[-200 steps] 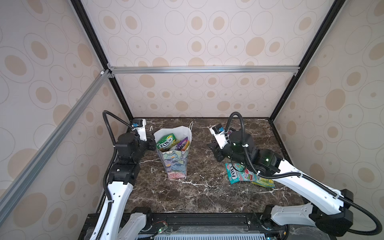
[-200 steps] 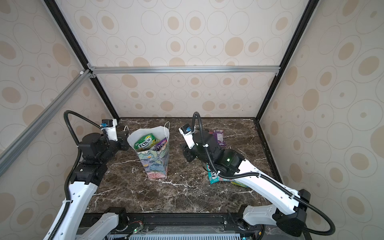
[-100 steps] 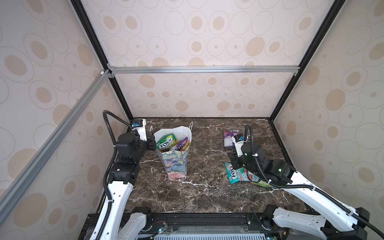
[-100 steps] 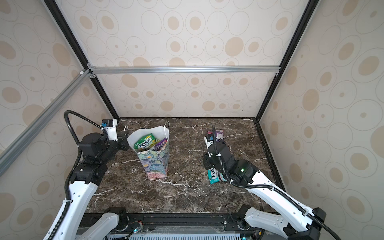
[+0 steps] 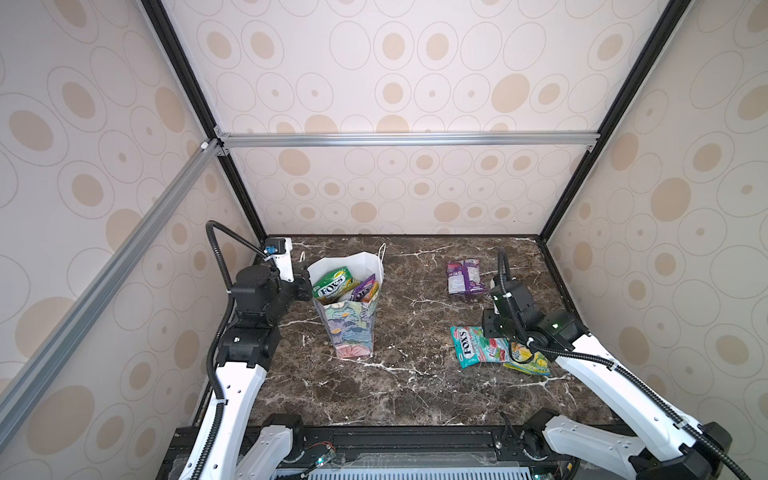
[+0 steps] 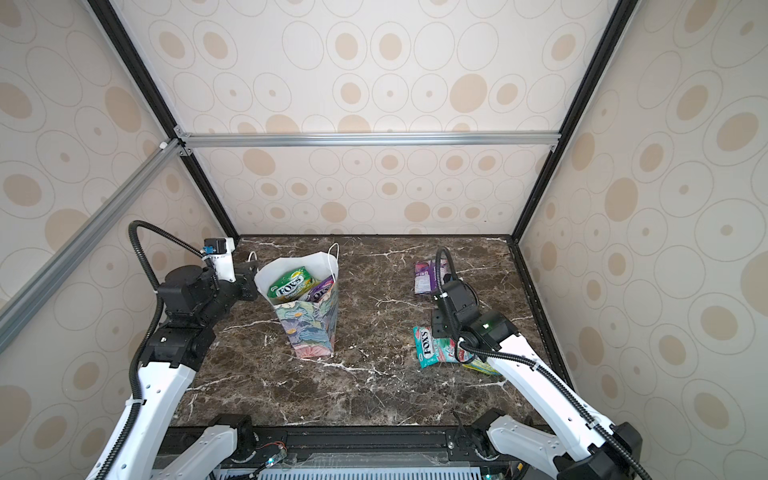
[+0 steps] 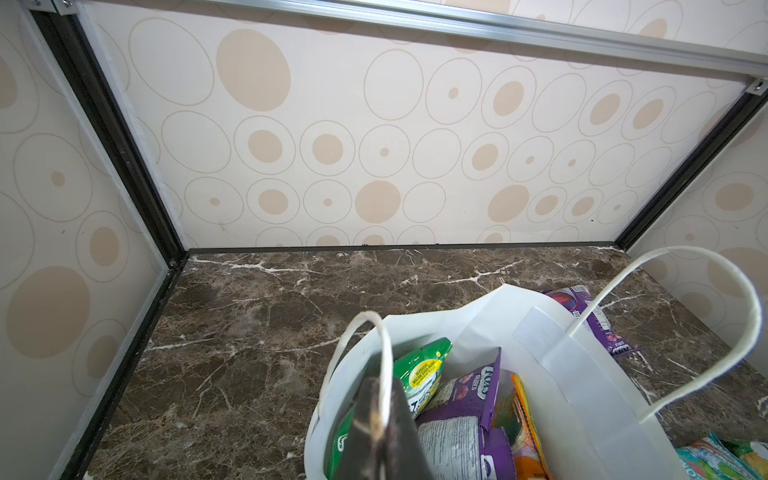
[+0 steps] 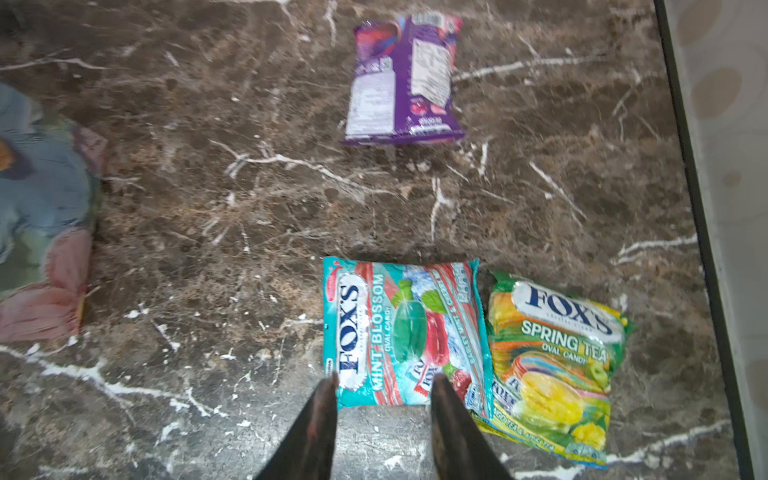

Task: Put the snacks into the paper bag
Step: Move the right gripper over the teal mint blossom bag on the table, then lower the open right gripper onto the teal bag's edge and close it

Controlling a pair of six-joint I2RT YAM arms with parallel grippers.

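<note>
The paper bag [image 5: 353, 328] stands upright at the left-centre of the table, seen in both top views. Inside it are a green snack [image 5: 332, 284], a purple one [image 7: 469, 395] and an orange one [image 7: 521, 419]. My left gripper [image 7: 380, 424] is shut on the bag's rim by a cord handle. On the right lie three snacks: a purple packet [image 8: 405, 83] further back, then a teal packet [image 8: 399, 328] and a yellow-green packet [image 8: 552, 357] side by side. My right gripper [image 8: 384, 384] is open, well above the teal packet and holding nothing.
The dark marble table [image 5: 415, 374] is walled in on three sides by patterned panels. A black frame post [image 8: 702, 208] runs close beside the yellow-green packet. Bare marble lies between the bag [image 6: 311, 328] and the packets on the right.
My right arm has swung from mid-table near the bag over to the right, above the teal packet, and its jaws have spread wider. The left gripper and the bag have not moved.
</note>
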